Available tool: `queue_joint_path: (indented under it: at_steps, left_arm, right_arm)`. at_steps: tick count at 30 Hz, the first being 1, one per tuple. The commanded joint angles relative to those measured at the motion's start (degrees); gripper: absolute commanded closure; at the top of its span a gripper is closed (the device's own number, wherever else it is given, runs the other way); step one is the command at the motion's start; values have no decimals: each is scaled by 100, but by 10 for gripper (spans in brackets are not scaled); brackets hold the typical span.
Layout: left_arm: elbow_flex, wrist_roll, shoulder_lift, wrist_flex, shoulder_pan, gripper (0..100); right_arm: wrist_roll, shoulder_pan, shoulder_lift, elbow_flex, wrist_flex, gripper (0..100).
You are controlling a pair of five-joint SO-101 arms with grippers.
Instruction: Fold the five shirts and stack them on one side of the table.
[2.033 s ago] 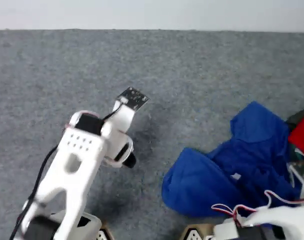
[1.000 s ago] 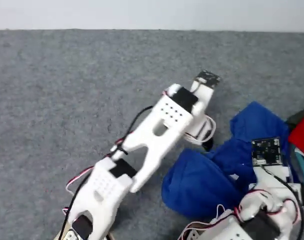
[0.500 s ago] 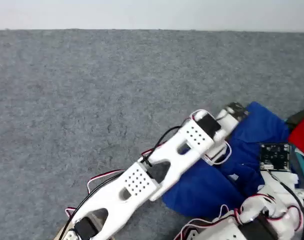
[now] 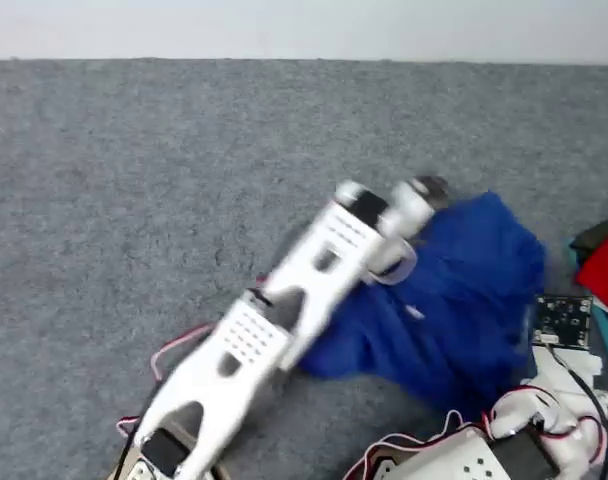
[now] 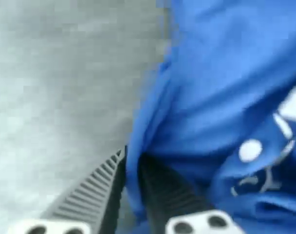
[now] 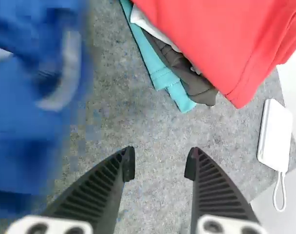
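Left gripper [image 5: 131, 160] pinches the blue shirt [image 4: 464, 290] at its far edge; cloth lies right and nearer, toward the right gripper [image 6: 157, 163], jaws apart.

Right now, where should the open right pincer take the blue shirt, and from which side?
Probably the edge of the blue shirt facing the red shirt, coming from that side: the right pincer hangs open over carpet beside it, while the left pincer pinches the far border.
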Motion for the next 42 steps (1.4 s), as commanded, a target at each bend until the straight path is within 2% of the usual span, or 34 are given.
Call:
queue_joint_path:
  at_steps: [1,6,9,13,18,21,25,28,32,37,42]
  left_arm:
    - [-453,-97,-79,158,-1530,988]
    - [-1103,-53,-79,123,-2585,983]
    - [-1332,-18,-97,193,-2708,899]
    - [-1499,651,-431,193,-2769,727]
    - [-1156,686,-941,193,-2822,717]
    - [-1112,686,-1248,193,-3138,717]
    - [-681,677,-1829,220,-3736,718]
    - [462,677,-2743,220,-4193,718]
    - [3178,149,-4466,211,-4501,718]
    - [6396,-519,-6910,193,-4510,718]
    - [7969,-501,-8466,123,-4519,718]
  right_arm:
    - [-35,66,-31,-26,-57,818]
    - [-35,57,-31,-18,-57,818]
    - [-26,31,13,-9,-57,818]
    - [519,22,13,255,-57,818]
    - [1099,13,13,501,145,815]
    - [1099,-488,13,404,312,808]
    - [905,-1393,22,62,338,735]
    - [580,-2053,22,-299,347,711]
    - [413,-2756,22,-668,338,716]
    - [413,-2932,84,-862,110,715]
    - [167,-2985,1393,-1793,-75,715]
